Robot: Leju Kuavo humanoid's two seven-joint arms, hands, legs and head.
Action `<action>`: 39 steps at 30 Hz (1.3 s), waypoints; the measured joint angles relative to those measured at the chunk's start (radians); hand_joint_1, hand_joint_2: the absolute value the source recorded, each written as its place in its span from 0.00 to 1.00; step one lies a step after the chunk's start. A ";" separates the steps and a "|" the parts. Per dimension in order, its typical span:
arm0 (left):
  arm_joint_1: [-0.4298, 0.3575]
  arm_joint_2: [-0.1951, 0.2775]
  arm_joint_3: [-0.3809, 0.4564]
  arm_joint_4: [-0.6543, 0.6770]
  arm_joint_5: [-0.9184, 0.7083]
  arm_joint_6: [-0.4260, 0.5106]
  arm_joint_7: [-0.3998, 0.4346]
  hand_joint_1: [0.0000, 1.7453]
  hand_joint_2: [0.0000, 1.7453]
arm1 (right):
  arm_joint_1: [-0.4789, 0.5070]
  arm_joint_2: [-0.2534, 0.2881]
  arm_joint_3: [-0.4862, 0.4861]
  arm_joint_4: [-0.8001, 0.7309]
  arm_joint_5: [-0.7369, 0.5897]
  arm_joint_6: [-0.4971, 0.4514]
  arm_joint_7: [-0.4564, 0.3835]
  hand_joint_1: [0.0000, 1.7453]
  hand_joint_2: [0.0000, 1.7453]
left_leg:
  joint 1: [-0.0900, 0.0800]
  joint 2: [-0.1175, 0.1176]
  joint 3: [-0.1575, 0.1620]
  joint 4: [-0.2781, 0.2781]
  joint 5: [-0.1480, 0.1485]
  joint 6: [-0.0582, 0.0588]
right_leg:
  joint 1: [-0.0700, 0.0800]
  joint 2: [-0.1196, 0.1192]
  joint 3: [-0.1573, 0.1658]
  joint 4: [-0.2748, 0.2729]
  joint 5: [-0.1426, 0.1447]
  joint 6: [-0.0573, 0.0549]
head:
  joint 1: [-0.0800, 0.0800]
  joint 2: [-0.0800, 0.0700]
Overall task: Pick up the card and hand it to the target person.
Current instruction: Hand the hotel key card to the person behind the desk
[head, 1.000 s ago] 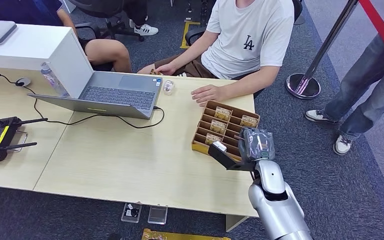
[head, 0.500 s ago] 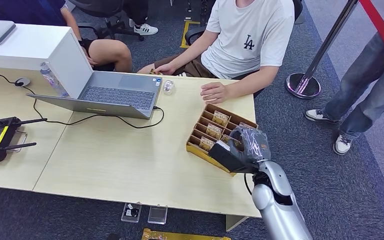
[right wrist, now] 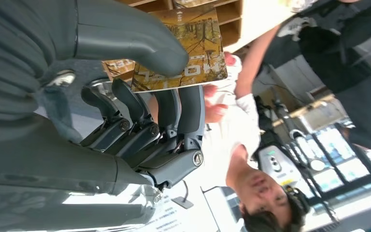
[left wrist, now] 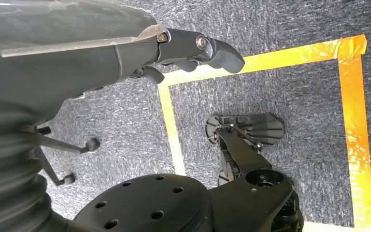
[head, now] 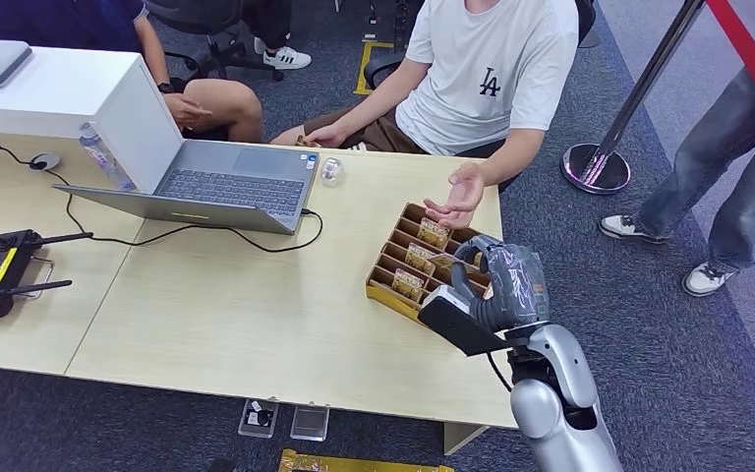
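We had the card (right wrist: 183, 50) pinched in our right hand (head: 496, 285), the thick thumb pressing it against the darker fingers (right wrist: 186, 116), lifted just off the near end of the brown card tray (head: 385, 285). In the right wrist view the card's printed face was toward the camera, and it stuck out past the fingertips, its long axis running roughly across the fingers; we could not tell its tilt from the head view, where the hand hid it. The person's hand (head: 455, 200) lay ahead of our right hand, past the far end of the tray, palm up and apart from us. We judged the coming move to be a forward reach over the tray. Our left hand (left wrist: 193, 50) hung low over the carpet, fingers nearly straight and holding nothing, far from the handover.
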 joint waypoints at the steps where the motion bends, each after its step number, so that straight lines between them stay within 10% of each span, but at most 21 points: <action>1: 0.000 0.000 0.000 0.000 -0.001 0.000 -0.002 0.00 1.00 | 0.004 -0.002 0.001 -0.012 -0.007 -0.001 -0.007 0.92 1.00 | 0.000 0.000 0.000 0.000 0.000 0.000 | 0.000 0.000 0.000 0.000 0.000 0.000 | 0.000 0.000; 14: 0.000 0.000 0.000 0.000 -0.004 0.000 -0.006 0.00 1.00 | 0.021 -0.018 0.006 -0.077 -0.033 -0.004 -0.031 0.92 1.00 | 0.000 0.000 0.000 0.000 0.000 0.000 | 0.000 0.000 0.000 0.000 0.000 0.000 | 0.000 0.000; 20: -0.001 0.000 0.000 0.000 -0.019 0.000 -0.010 0.00 1.00 | 0.004 -0.014 0.007 -0.082 -0.114 -0.064 -0.179 0.92 1.00 | 0.000 0.000 0.000 0.000 0.000 0.000 | 0.000 0.000 0.000 0.000 0.000 0.000 | 0.000 0.000; 32: -0.008 0.000 0.004 0.000 -0.042 0.000 0.003 0.00 1.00 | -0.208 0.043 0.029 0.093 0.012 -0.504 -0.281 0.92 1.00 | 0.000 0.000 0.000 0.000 0.001 0.000 | 0.000 0.000 0.000 0.001 0.000 0.000 | 0.000 0.000; 39: -0.010 0.000 0.020 0.000 -0.043 0.002 0.004 0.00 1.00 | -0.253 0.083 0.033 0.180 0.019 -0.580 -0.315 0.92 1.00 | 0.000 0.000 0.000 0.000 0.001 0.000 | 0.000 0.000 0.000 0.001 0.000 0.000 | -0.001 0.000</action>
